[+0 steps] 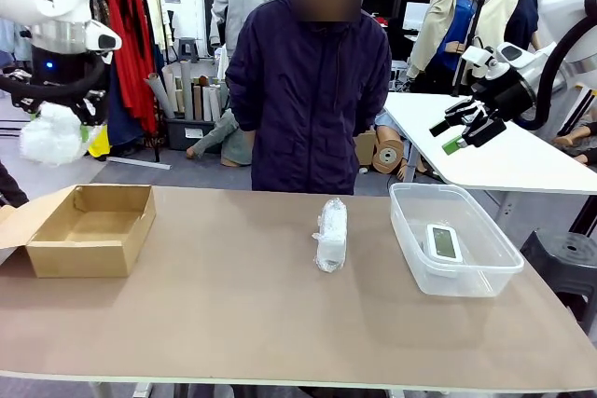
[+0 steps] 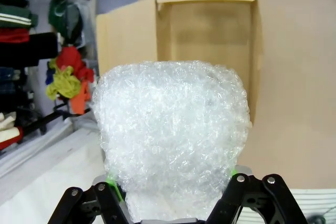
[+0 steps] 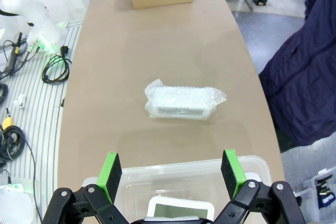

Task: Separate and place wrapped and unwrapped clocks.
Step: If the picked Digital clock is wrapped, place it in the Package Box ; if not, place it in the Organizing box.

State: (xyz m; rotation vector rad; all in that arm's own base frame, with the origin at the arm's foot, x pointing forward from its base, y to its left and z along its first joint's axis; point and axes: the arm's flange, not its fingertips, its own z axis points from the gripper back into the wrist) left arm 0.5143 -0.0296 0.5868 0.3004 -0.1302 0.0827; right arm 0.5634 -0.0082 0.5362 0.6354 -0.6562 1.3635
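In the front view the left gripper point(image 1: 63, 111) hangs in the air at the picture's left edge, above the brown cardboard box point(image 1: 79, 253) and a little outside it, pinching the held bundle point(image 1: 51, 135), a lump of whitish bubble wrap. The left wrist view adds the detail of the grip: the green pads point(image 2: 112, 180) press into the bundle's lower sides, its rounded top bulges out past them, and beyond it the box lies open point(image 2: 205, 30) with a flap folded out to one side.

The right gripper point(image 1: 450, 139) is raised at the right of the front view, beyond the table point(image 1: 233, 323) and higher than the clear tub point(image 1: 408, 230), with its jaws spread and nothing between them. Its own wrist view gives the spread plainly, one green-tipped finger point(image 3: 110, 169) to each side with the tub's rim point(image 3: 157, 174) seen in the gap. There the bare clock point(image 3: 178, 208) peeks up at the bottom edge, inside the tub. The front view shows it more fully point(image 1: 443, 241), lying flat on the tub's floor with the greyish screen facing up.

The second bundle point(image 1: 331, 233) lies on the table near the middle, just left of the tub and apart from it. From the right wrist point(image 3: 184, 103) a white rectangular body can be made out through the wrap. A person point(image 1: 308, 90) in a dark jacket stands at the far side
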